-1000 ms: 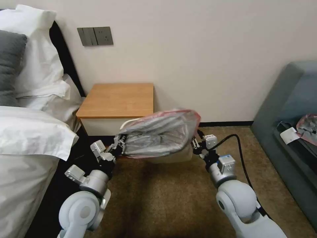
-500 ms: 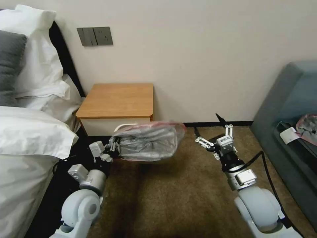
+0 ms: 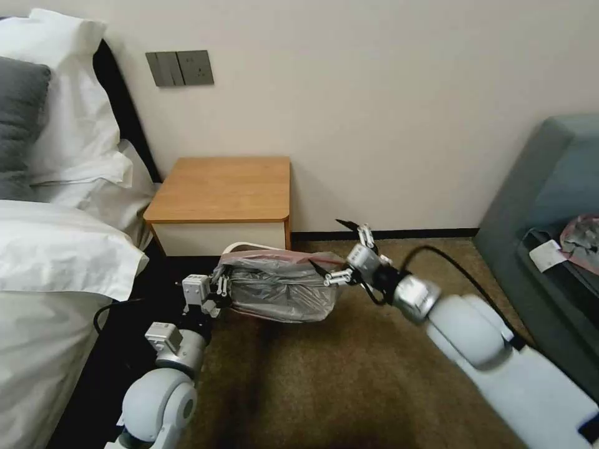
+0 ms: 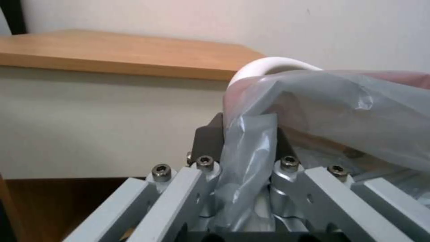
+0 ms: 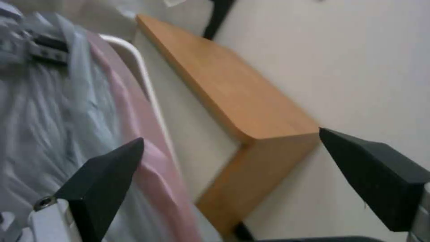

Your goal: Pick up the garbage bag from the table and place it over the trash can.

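The garbage bag [image 3: 274, 288], grey and wrinkly with a pink-red rim, lies low over the carpet in front of the table [image 3: 224, 187]. The cream rim of the trash can [image 3: 249, 247] arcs just behind the bag's top edge. My left gripper [image 3: 219, 290] is shut on the bag's left end; the left wrist view shows grey plastic [image 4: 251, 148] pinched between its fingers, with the bin rim [image 4: 273, 64] beyond. At the bag's right end, my right gripper [image 3: 332, 251] is open, its dark fingertips [image 5: 103, 181] spread beside the pink rim [image 5: 130, 111].
A bed with white pillows [image 3: 56, 187] borders the left side. A grey sofa [image 3: 549, 206] on the right carries a small grey-pink bundle [image 3: 580, 240] with a white slip. Brown carpet [image 3: 324, 374] spreads in front of me. A black cable [image 3: 455, 268] loops off my right arm.
The bag has come down a little with my left gripper. My right gripper let go of the bag, pulled away, then swung back to the bag's right end.
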You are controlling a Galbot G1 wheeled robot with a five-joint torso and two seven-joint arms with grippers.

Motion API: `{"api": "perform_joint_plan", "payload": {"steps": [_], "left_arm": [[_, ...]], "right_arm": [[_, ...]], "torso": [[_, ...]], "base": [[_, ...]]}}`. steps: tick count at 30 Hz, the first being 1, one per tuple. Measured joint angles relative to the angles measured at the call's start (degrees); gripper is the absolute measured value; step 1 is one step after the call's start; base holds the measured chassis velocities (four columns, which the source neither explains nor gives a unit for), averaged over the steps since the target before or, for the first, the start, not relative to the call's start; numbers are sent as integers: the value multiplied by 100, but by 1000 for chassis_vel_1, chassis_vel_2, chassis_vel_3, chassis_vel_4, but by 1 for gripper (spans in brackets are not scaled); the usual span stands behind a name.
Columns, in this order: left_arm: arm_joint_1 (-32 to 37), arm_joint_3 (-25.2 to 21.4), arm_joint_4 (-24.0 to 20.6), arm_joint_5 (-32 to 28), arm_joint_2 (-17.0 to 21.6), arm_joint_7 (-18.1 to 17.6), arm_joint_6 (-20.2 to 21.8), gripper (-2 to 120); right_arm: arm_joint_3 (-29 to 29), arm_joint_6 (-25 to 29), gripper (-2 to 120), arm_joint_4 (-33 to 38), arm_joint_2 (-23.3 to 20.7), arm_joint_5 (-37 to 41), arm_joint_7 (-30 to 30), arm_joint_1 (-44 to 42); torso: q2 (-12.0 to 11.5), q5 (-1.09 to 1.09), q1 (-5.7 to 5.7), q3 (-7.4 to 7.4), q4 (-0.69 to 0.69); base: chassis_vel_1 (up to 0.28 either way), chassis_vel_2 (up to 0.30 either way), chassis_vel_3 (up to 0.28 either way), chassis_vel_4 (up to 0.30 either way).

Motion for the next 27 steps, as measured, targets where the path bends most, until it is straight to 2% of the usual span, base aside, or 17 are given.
{"api": "perform_joint_plan", "payload": {"steps": [3, 6, 11, 16, 27], "left_arm": [[0, 0, 15, 8, -7, 0, -1, 9], [0, 2, 16, 15, -2, 2, -12, 9], [1, 8, 16, 22, -13, 2, -35, 9], [7, 8, 16, 23, -18, 2, -55, 9], [10, 28, 14, 13, -25, 2, -86, 9]], "right_arm": [[-315, -268, 100, -9, -12, 453, 78, 308], [-800, -630, 100, -45, 31, 1260, 274, 851], [-1176, -952, 100, -155, 99, 1849, 577, 1266], [-1453, -1093, 100, -224, 71, 1779, 621, 1482], [-1690, -1192, 100, -377, 94, 676, 555, 1785]], "torso": [[0, 0, 0, 0, 0], [0, 1, 0, 0, -1], [0, 0, 0, 0, -1], [0, 0, 0, 0, -1], [0, 1, 0, 0, -2]], "base": [[0, 0, 0, 0], [0, 0, 0, 0], [0, 0, 0, 0], [0, 0, 0, 0], [0, 0, 0, 0]]}}
